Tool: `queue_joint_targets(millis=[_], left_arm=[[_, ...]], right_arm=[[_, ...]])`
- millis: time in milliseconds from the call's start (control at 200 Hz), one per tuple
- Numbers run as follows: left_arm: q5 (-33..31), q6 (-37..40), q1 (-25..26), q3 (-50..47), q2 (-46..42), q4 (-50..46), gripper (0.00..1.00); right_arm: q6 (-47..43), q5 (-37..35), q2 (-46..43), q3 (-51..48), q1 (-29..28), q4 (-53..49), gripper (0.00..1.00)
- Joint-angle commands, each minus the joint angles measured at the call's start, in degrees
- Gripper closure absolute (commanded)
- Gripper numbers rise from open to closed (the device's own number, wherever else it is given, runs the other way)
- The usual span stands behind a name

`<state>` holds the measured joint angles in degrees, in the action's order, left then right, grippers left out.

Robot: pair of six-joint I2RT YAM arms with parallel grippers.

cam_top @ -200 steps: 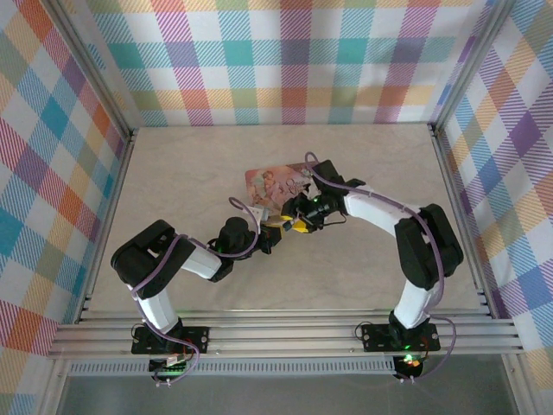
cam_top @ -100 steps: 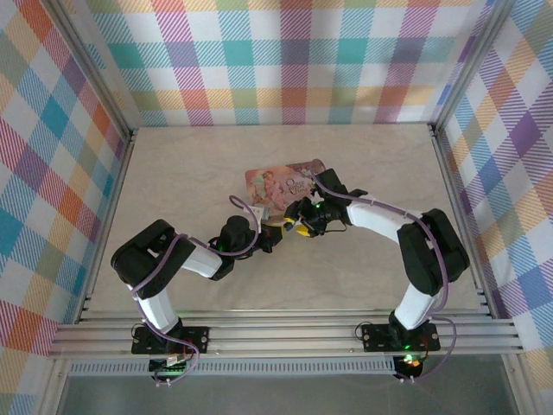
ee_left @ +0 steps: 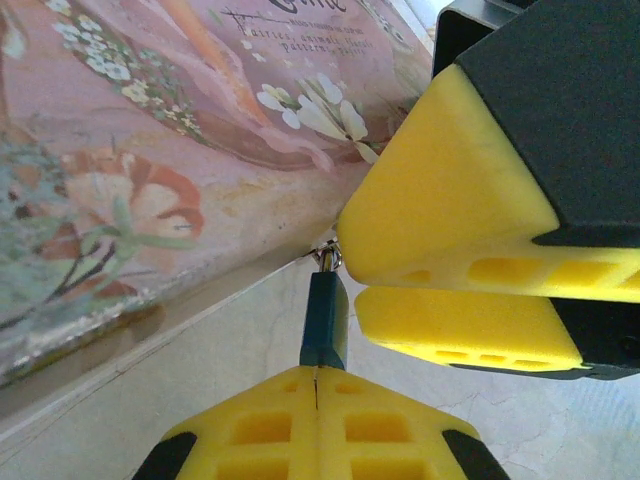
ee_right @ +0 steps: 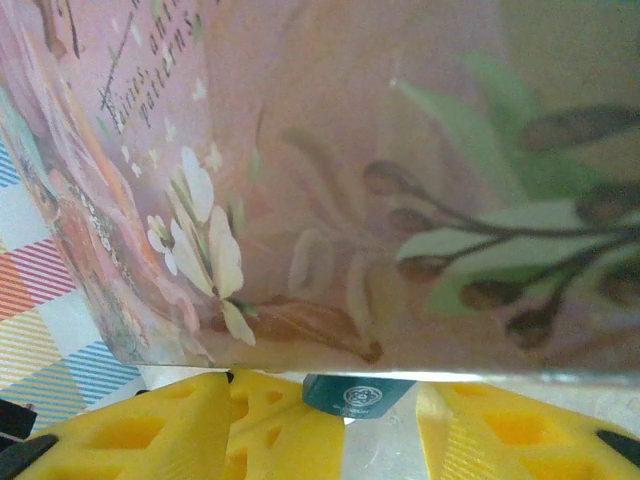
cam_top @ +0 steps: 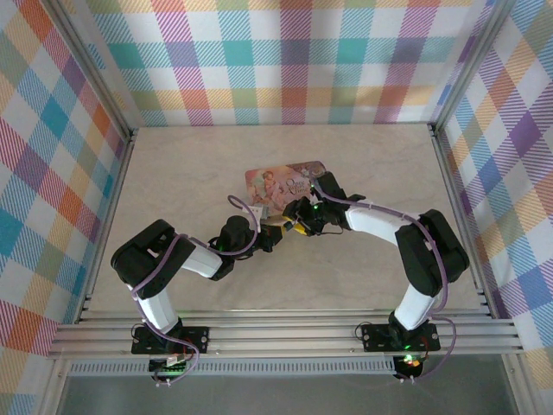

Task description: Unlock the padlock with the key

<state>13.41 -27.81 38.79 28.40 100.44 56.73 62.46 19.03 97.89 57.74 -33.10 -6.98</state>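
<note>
Your left gripper [ee_left: 316, 390] clamps the padlock [ee_left: 325, 318] beside the box [ee_left: 150, 150]; whether your right gripper [ee_left: 352, 288] holds anything is unclear; unlocking apparently not yet done

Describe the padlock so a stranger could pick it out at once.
Find the pink flower-printed box mid-table. At its near edge the left gripper pinches the padlock in yellow pads. It is the one small dark-blue block there, with a thin metal shackle, among pink and yellow.
</note>
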Motion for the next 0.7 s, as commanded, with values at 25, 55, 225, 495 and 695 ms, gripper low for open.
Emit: queue_joint_targets(millis=[25, 55, 225, 495, 695], left_arm=[[-0.32, -0.67, 0.63, 0.26, -0.08, 3.83, 1.00], [-0.32, -0.75, 0.67, 0.25, -0.07, 3.90, 1.00], [-0.34, -1.36, 0.63, -0.18, -0.24, 4.02, 1.00], [-1.23, -1.95, 0.63, -0.72, -0.86, 3.91, 1.00], [-1.52, -2.45, 0.68, -0.81, -0.44, 4.24, 1.00]], right_arm=[[3.63, -0.13, 0.28, -3.06, -0.47, -3.70, 0.47], [3.64, -0.14, 0.44, -3.15, -0.47, -3.73, 0.47], [3.79, 0.00, 0.80, -3.24, -0.64, -3.73, 0.47], [2.56, -4.71, -4.93, -4.12, -0.65, -7.28, 0.48], [1.25, -8.63, -8.59, -3.68, -0.74, -8.92, 0.45]])
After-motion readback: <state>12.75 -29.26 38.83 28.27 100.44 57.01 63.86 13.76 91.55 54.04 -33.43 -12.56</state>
